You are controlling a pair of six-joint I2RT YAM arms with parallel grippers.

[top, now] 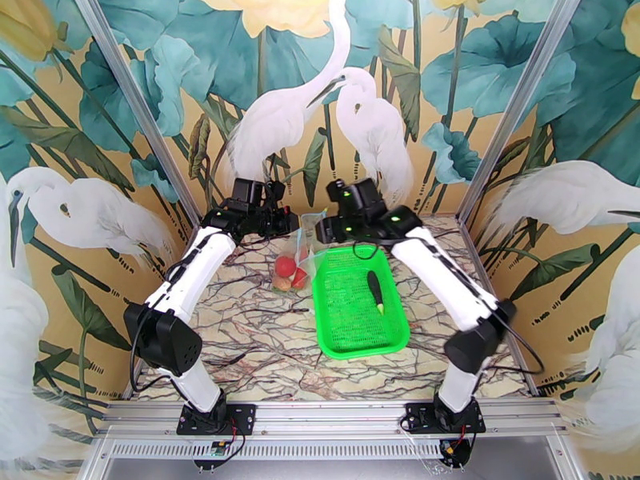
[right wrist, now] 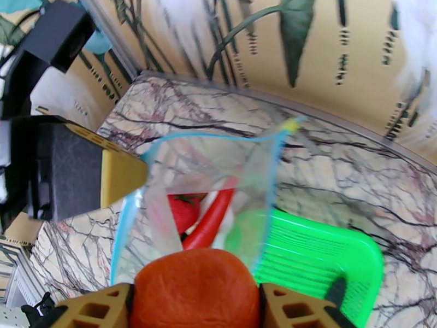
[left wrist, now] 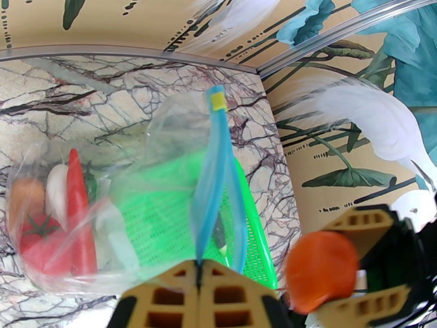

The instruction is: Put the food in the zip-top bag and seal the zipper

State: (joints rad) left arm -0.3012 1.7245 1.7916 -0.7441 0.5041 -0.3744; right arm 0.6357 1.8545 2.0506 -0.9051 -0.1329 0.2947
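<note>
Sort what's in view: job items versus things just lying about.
Job: zip-top bag, its zipper pinched by the left gripper; tomato, chili, radish and potato inside it; orange in the right gripper; dark eggplant in the green basket.
Lying about: the green basket itself; painted walls.

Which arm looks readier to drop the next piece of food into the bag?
Right. The right gripper holds the small orange at the zip-top bag's open mouth, while the left gripper is shut on the zipper, holding the bag up.
</note>
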